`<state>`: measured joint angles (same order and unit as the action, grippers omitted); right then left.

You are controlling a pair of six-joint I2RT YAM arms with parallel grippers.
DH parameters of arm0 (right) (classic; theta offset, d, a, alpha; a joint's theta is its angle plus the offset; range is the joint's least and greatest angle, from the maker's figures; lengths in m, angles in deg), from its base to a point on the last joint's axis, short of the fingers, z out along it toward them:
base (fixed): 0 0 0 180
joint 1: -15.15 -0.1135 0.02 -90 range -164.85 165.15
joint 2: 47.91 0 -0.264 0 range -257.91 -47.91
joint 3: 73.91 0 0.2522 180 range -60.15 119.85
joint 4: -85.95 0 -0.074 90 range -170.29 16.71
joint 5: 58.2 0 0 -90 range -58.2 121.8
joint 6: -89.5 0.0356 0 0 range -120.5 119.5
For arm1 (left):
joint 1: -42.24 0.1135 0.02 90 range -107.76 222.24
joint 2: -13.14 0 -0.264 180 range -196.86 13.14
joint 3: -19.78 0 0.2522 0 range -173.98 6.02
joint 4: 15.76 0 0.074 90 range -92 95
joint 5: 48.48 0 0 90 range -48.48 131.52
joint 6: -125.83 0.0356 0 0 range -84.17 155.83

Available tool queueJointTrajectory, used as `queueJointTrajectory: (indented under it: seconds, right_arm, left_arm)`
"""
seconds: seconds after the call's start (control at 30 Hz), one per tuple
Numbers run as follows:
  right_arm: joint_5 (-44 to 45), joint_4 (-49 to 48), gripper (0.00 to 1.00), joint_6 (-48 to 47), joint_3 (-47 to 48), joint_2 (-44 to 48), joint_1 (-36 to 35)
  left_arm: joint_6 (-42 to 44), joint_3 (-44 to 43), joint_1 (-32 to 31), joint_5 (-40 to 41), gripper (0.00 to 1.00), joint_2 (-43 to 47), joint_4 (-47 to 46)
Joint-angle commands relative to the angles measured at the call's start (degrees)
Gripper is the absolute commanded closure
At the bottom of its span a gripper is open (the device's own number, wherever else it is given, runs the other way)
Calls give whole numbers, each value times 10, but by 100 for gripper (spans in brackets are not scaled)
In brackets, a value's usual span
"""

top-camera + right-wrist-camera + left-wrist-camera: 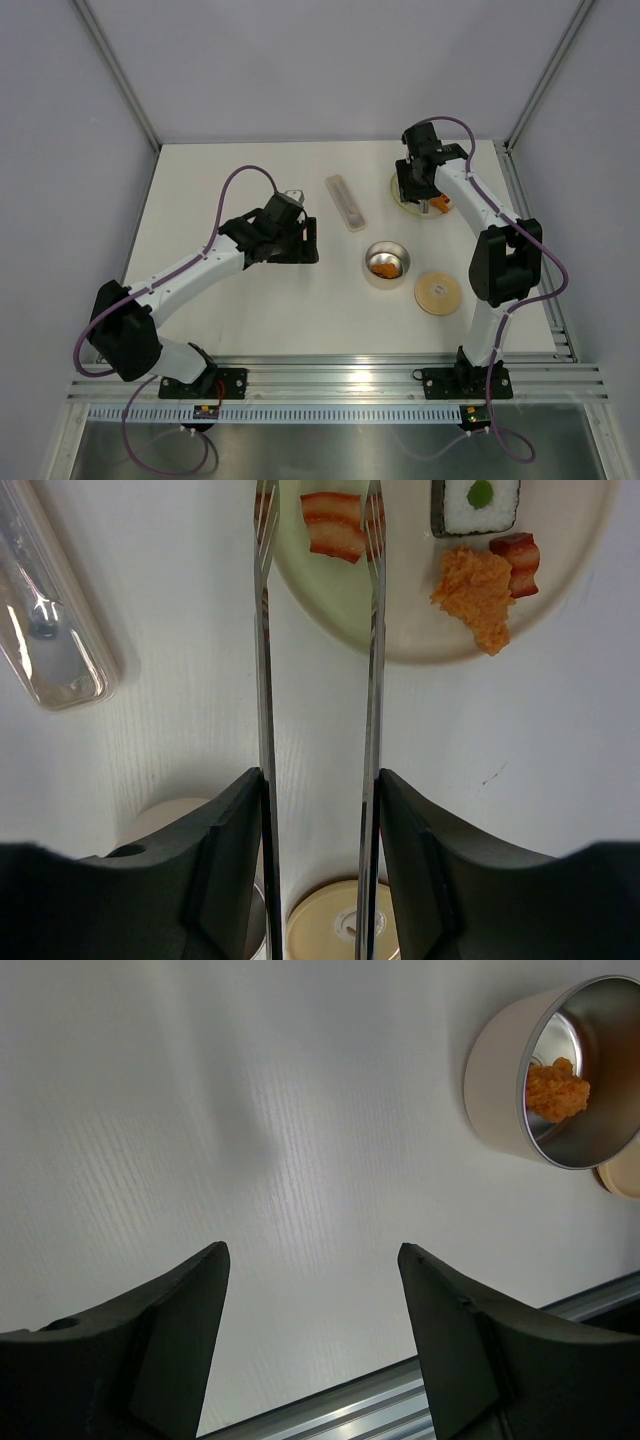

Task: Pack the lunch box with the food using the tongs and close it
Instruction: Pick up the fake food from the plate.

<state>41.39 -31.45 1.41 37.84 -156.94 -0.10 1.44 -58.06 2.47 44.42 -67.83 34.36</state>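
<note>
My right gripper (pixel 320 775) is shut on the silver tongs (pixel 264 680), one slender arm against each finger. The tong tips stand apart on either side of a red-and-cream striped food piece (pixel 335 525) on the pale plate (pixel 400 630). Also on the plate lie a white-black roll (pixel 476 505), an orange lump (pixel 478 595) and another striped piece (pixel 518 560). The lunch box (pixel 388 263) stands uncovered mid-table with orange food (pixel 556 1090) inside and its tan lid (pixel 437 294) lying beside it. My left gripper (pixel 313 1248) hangs open over bare table, left of the lunch box (pixel 500 1070).
A pale translucent oblong case (pixel 345 202) lies left of the plate (pixel 420 195), between the two arms. An aluminium rail (pixel 400 1400) runs along the near table edge under my left gripper. Grey walls close the back and both sides.
</note>
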Motion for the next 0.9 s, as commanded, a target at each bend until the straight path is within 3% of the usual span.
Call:
queueJointTrajectory:
  seconds: [0.0,0.87]
  right_arm:
    - [10,-18,45,-15,7,15,7]
    - [-41,-32,44,-16,-11,0,26]
  left_arm:
    - [-3,-1,2,-6,28,5,-16]
    - [-1,2,2,-7,28,0,-19]
